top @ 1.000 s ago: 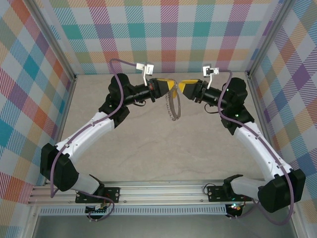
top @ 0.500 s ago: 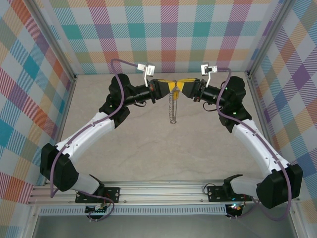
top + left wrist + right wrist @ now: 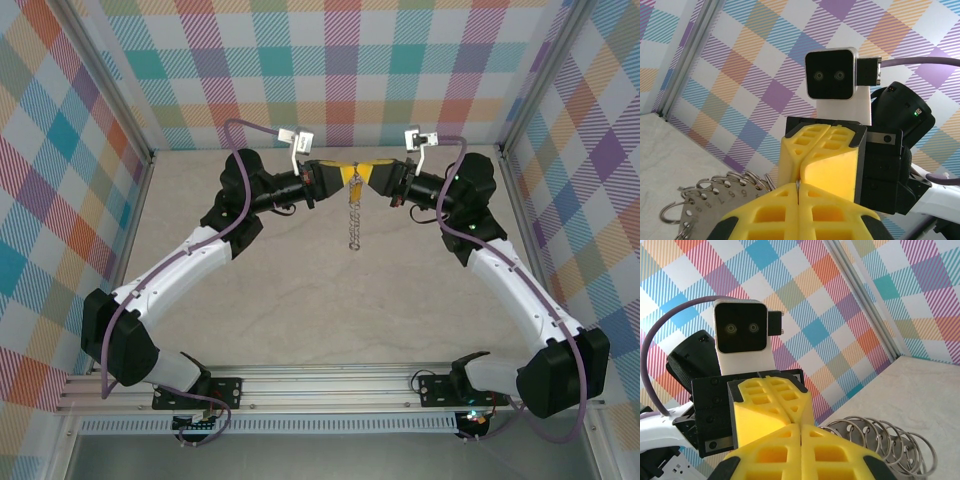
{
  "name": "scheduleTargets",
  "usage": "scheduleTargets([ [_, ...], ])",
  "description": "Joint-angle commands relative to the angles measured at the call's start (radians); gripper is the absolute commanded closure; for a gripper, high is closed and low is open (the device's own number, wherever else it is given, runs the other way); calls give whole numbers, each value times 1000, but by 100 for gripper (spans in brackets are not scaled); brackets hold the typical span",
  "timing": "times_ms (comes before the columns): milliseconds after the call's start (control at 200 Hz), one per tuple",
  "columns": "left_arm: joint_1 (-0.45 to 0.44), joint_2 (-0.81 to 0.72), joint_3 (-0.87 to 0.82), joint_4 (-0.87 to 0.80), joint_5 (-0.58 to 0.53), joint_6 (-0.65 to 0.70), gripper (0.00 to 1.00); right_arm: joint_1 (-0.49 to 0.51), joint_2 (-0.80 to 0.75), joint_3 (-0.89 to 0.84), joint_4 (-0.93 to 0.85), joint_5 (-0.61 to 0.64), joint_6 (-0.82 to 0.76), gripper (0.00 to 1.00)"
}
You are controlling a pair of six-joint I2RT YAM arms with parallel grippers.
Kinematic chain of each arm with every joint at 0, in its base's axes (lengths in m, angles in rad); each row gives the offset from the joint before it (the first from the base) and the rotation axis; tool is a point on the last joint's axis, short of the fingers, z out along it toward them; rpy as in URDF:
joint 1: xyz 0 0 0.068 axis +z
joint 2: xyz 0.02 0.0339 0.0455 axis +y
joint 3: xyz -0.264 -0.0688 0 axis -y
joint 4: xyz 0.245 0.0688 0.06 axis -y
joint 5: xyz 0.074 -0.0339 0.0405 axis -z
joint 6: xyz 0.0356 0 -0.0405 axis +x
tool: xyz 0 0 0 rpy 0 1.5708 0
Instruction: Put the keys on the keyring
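— So, what's nearest us?
— Alu rail (image 3: 330,398) along the near edge, w/ both bases bolted on it. From there the left arm (image 3: 190,262) and the right arm (image 3: 520,290) slant inward over the bare desk (image 3: 300,310), like an arch.
— And the claws?
— They meet tip to tip past mid-desk, twd the far side. The left claw (image 3: 346,177) has its yellow fingers pressed together, clamped on the top of the keyring (image 3: 353,218). On the left wrist cam a sliver of wire sits right in the seam.
— The other one?
— The right claw (image 3: 362,177) is together too, nose to nose w/ the left one, right at the chain's top. Can't tell if it has a bite on the wire or is just squeezed beside it.
— Where's the ring itself, then?
— It hangs from that meeting pt, a thin silvery chain drooping twd us. Its low end hangs clear of the desk. Up close on the wrist cams it's a bunch of wire loops fanned out beside the fingers, plus a flat metal tag (image 3: 715,202) stamped w/ digits.
— Behind all that?
— Plaid wall (image 3: 340,70), pastel checks, just beyond the claws.
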Motion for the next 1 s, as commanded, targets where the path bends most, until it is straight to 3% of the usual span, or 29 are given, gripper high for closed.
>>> scheduleTargets([
  [0, -10, -27, 40, 49, 9, -3, 100, -1, -12, 12, 12, -16, -25, 100],
  [250, -11, -27, 74, -29, -3, 44, 100, -3, -2, 104, -176, -79, -164, 100],
  [325, -10, -26, 84, -55, -7, 57, 87, -5, 17, 142, -243, -120, -212, 100],
  [400, -10, -27, 85, -69, -13, 67, 83, -9, 34, 174, -301, -150, -254, 100],
  [515, -11, -30, 87, -93, -17, 88, 67, -20, 50, 205, -367, -170, -302, 100],
  [660, -2, -50, 118, -212, -17, 192, 58, -42, 70, 245, -462, -215, -368, 100],
  [995, 36, 24, 323, -630, 150, 488, 59, -82, 135, 341, -664, -357, -527, 100],
])
